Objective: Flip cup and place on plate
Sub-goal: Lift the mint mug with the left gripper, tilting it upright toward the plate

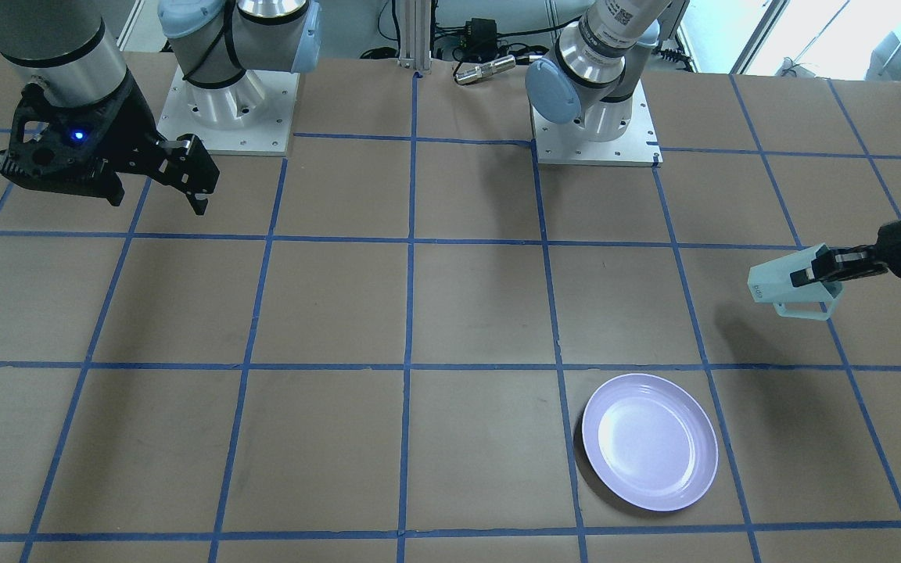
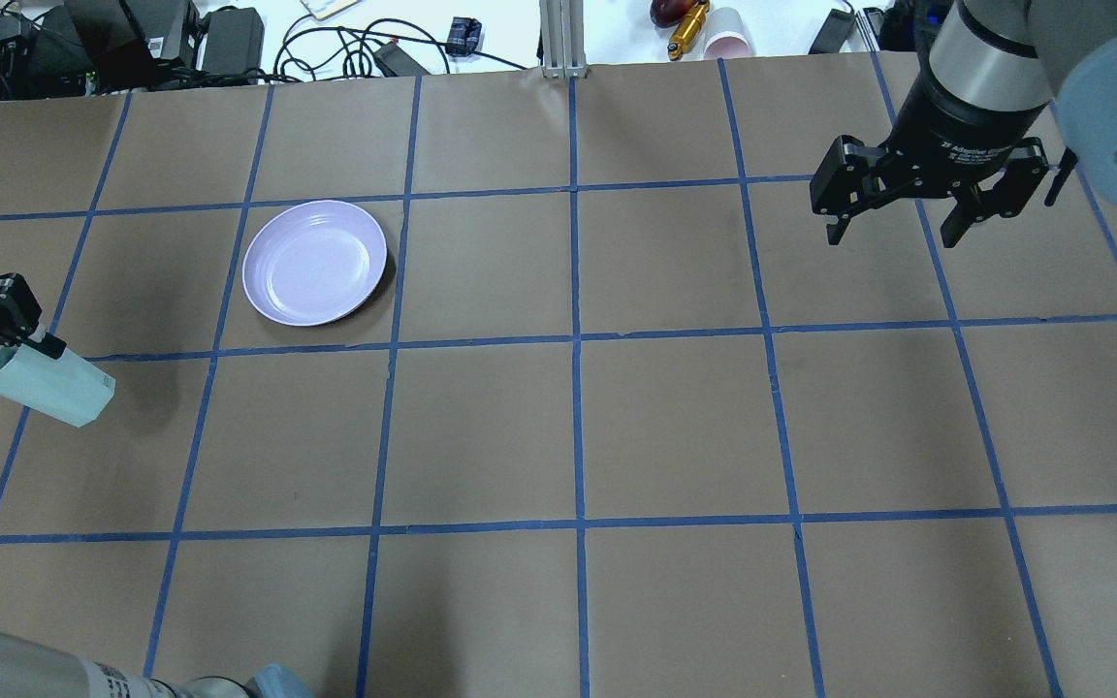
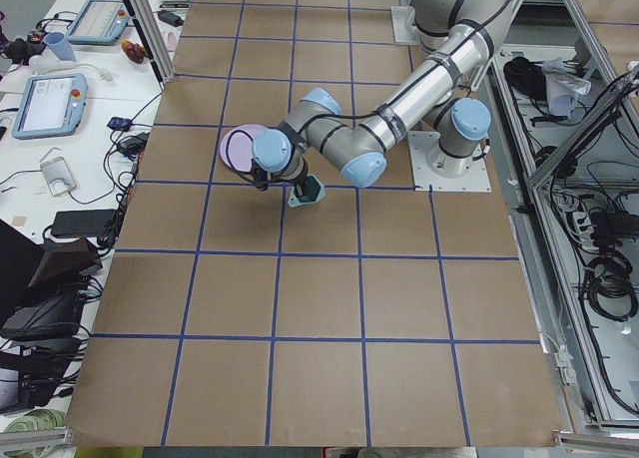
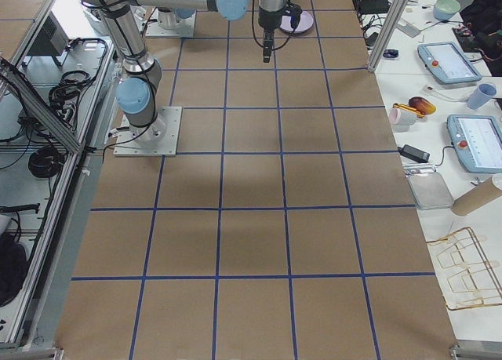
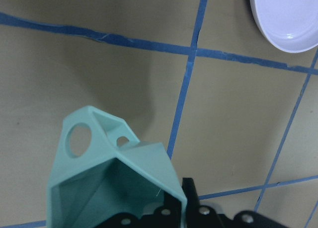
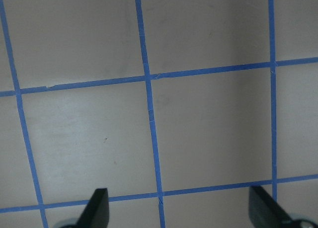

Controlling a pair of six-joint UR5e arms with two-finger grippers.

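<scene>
My left gripper (image 1: 812, 274) is shut on the rim of the mint-green cup (image 1: 788, 288) and holds it on its side above the table, base outward and handle down. The cup also shows in the overhead view (image 2: 52, 385), near the left edge, and in the left wrist view (image 5: 107, 176), with its open inside toward the camera. The lavender plate (image 1: 650, 442) lies empty on the table, apart from the cup; it also shows in the overhead view (image 2: 314, 262) and in the left wrist view's top right corner (image 5: 288, 19). My right gripper (image 2: 893, 233) is open and empty, high over the table's other side.
Brown paper with a blue tape grid covers the table. The two arm bases (image 1: 227, 109) (image 1: 595, 129) stand at the robot's edge, with a metal cylinder (image 1: 486, 70) between them. Cables and power bricks (image 2: 229, 39) lie beyond the far edge.
</scene>
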